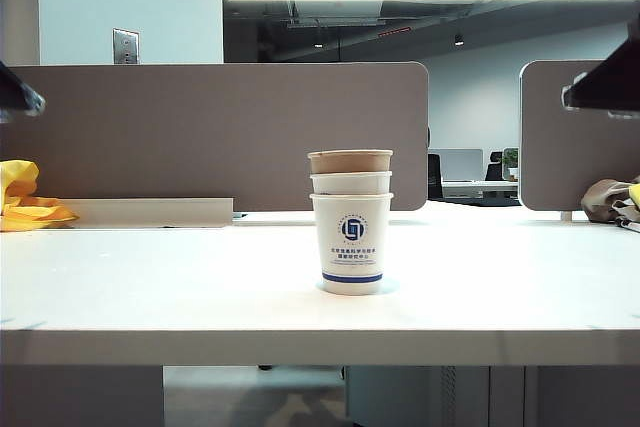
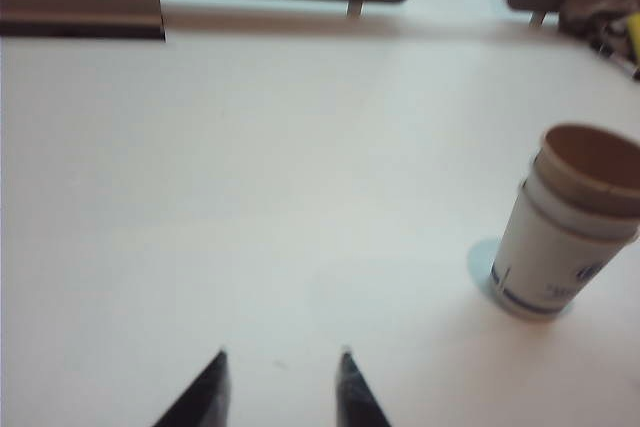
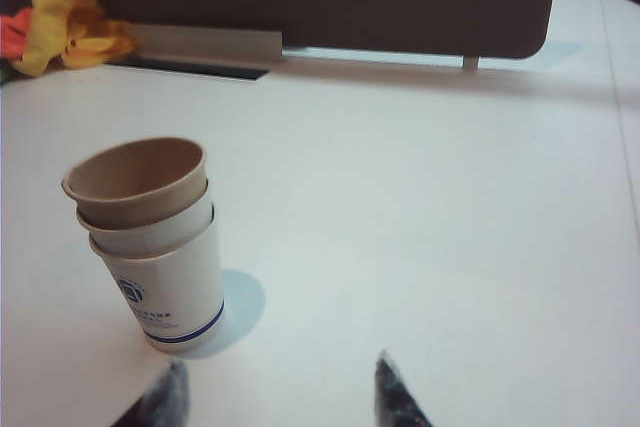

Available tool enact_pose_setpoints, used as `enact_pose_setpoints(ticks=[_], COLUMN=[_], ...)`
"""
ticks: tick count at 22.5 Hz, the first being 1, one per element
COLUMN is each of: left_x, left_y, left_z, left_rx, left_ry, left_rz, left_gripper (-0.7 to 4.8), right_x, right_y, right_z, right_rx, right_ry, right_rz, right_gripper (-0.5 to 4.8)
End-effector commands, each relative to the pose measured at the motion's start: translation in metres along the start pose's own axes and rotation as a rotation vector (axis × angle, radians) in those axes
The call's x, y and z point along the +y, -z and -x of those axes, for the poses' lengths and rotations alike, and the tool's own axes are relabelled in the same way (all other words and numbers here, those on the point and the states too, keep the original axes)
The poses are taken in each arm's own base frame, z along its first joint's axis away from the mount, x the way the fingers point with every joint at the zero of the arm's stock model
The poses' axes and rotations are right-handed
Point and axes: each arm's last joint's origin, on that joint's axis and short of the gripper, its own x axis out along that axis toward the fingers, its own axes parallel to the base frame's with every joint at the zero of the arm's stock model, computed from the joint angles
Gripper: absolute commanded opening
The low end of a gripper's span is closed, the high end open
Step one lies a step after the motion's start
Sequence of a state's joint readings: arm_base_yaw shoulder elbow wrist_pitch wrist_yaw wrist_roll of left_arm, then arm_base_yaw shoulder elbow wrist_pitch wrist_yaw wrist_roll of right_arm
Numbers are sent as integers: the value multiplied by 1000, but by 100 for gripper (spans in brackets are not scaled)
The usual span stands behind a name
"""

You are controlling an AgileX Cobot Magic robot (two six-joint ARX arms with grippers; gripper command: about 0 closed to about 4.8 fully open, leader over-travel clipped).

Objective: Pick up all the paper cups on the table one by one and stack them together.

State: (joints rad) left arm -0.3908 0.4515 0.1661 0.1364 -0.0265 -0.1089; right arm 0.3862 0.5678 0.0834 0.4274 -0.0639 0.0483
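The upright three-cup stack [image 1: 351, 222] stands mid-counter [image 1: 150, 287], well clear of both empty grippers, left [image 2: 280, 387] and right [image 3: 280, 392], fingers apart.

Of the left claw [image 2: 282, 387] only two dark fingertips are seen, the rest being cut off by the picture's edge; the right claw [image 3: 280, 392] is cropped likewise. In the stack of paper cups [image 1: 351, 222] only the rims of the upper two are shown. The yellow cloth [image 1: 22, 197] is cut by the edge.
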Motion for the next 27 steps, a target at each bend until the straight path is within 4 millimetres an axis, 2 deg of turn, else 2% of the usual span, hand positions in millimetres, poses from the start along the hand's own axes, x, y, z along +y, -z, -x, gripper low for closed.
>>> enact_pose_setpoints(ticks=[1, 4, 8, 15, 20, 27], left_x=[2, 8, 15, 26, 28, 28], left_y=[-4, -12, -12, 12, 31, 39], left_z=[10, 22, 27, 28, 26, 28], left_rx=[-84, -198, -232, -240, -142, -72], left_ry=[8, -44, -104, -192, -205, -212], left_rz=[7, 11, 12, 16, 27, 35], left_gripper=[138, 138, 138, 138, 138, 138], right_x=[1, -2, -7, -11, -16, -27], right_y=[-6, -13, -22, -28, -16, 2], right_z=[7, 15, 25, 34, 37, 38], right_rx=[-43, -115, -204, -281, -292, -188], right_ry=[0, 20, 69, 118, 158, 270], right_rz=[-1, 4, 14, 27, 32, 17], right_gripper=[238, 238, 238, 238, 238, 238])
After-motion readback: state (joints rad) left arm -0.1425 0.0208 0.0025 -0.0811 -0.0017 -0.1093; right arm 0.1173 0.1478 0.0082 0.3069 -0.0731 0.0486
